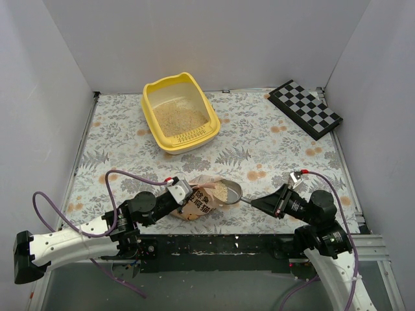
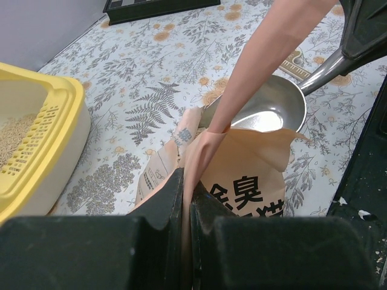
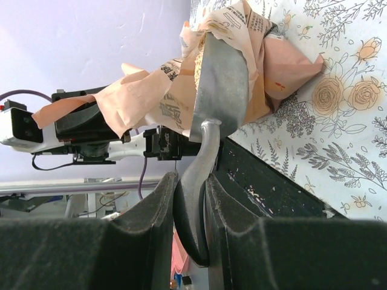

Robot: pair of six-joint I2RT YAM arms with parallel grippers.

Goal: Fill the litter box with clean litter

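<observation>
The yellow litter box point(image 1: 153, 120) stands at the back of the table with pale beige clean litter point(image 1: 179, 117) over its floor; its slotted end point(image 2: 36, 142) shows at the left of the left wrist view. Near the front edge lies a crinkled orange-pink bag point(image 1: 198, 203). My left gripper point(image 1: 182, 192) is shut on a fold of the bag's rim point(image 2: 187, 181). My right gripper point(image 1: 260, 204) is shut on the handle point(image 3: 195, 199) of a silver scoop point(image 1: 231, 192), whose bowl point(image 2: 273, 106) sits at the bag's mouth with litter point(image 1: 220, 190) showing there.
A black-and-white checkered board point(image 1: 305, 108) leans at the back right corner. White walls close in the floral table cover point(image 1: 259, 142) on three sides. A black strip point(image 1: 214, 244) runs along the near edge between the arm bases.
</observation>
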